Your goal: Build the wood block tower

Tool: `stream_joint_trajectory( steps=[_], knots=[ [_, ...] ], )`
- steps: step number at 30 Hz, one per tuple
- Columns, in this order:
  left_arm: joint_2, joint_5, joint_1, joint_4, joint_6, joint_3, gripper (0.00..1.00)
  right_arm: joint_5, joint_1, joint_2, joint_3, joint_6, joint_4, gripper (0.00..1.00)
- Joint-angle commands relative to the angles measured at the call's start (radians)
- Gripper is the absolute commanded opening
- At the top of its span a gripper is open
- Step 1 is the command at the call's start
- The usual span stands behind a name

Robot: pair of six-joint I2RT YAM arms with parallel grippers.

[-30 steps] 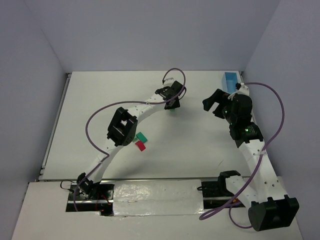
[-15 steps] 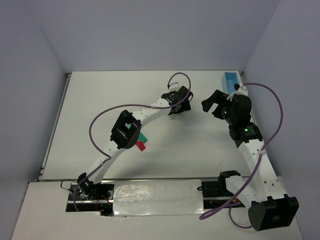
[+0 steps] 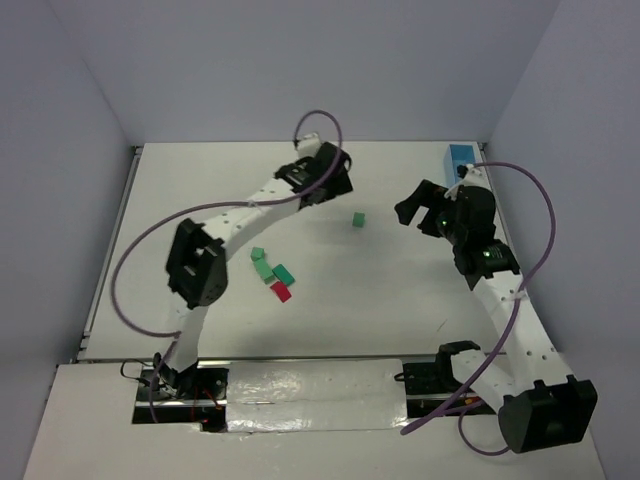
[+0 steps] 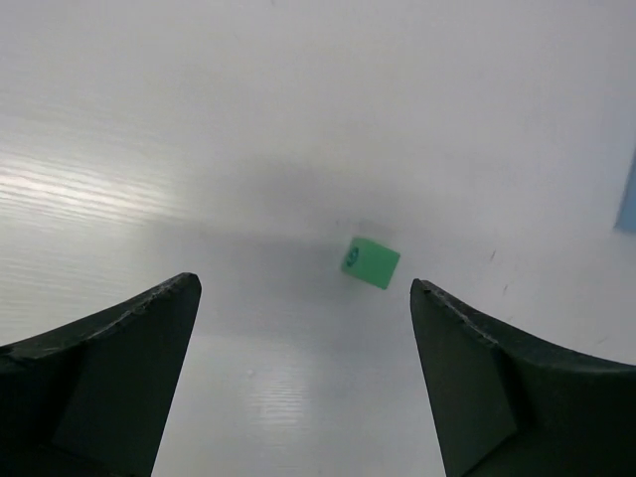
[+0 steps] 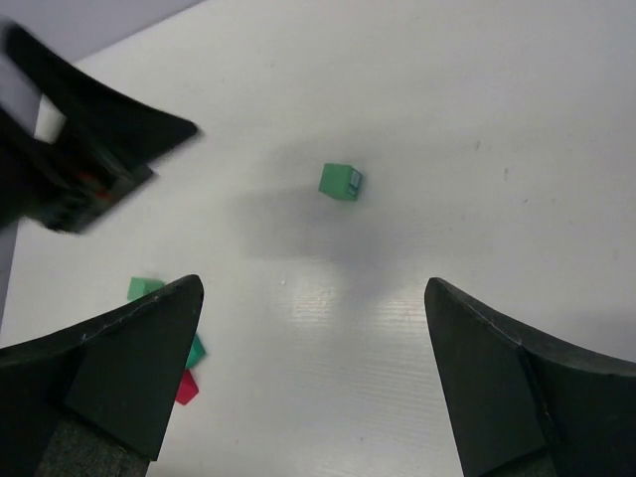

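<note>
Your light blue tray [image 3: 460, 160] sits in the far corner, just beyond the right gripper [image 3: 412, 207], whose jaws stand wide and hold nothing. The white table [image 3: 200, 190] is boxed in by pale grey walls [image 3: 300, 60]. One lone green block [image 3: 357, 219] lies just ahead of the left gripper [image 4: 303, 283], also spread wide. The other green blocks [image 3: 263, 264] and the red wedge [image 3: 281, 292] cluster by your left elbow. A second ago the left gripper was over the lone block; it has since opened and drawn back.
</note>
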Motion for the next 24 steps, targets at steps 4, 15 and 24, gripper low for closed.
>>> stream_joint_trajectory(
  steps=[4, 15, 24],
  knots=[
    [-0.459, -0.123, 0.248, -0.078, 0.039, -0.324, 1.0, 0.071, 0.35, 0.258, 0.132, -0.118, -0.015, 1.0],
    [-1.05, -0.325, 0.368, -0.372, 0.153, -0.732, 0.99, 0.186, 0.732, 0.876, 0.54, -0.08, -0.006, 0.79],
    [-1.429, -0.387, 0.385, -0.233, 0.354, -1.037, 1.0, 0.514, 0.853, 1.198, 0.919, 0.141, -0.128, 0.94]
  ],
)
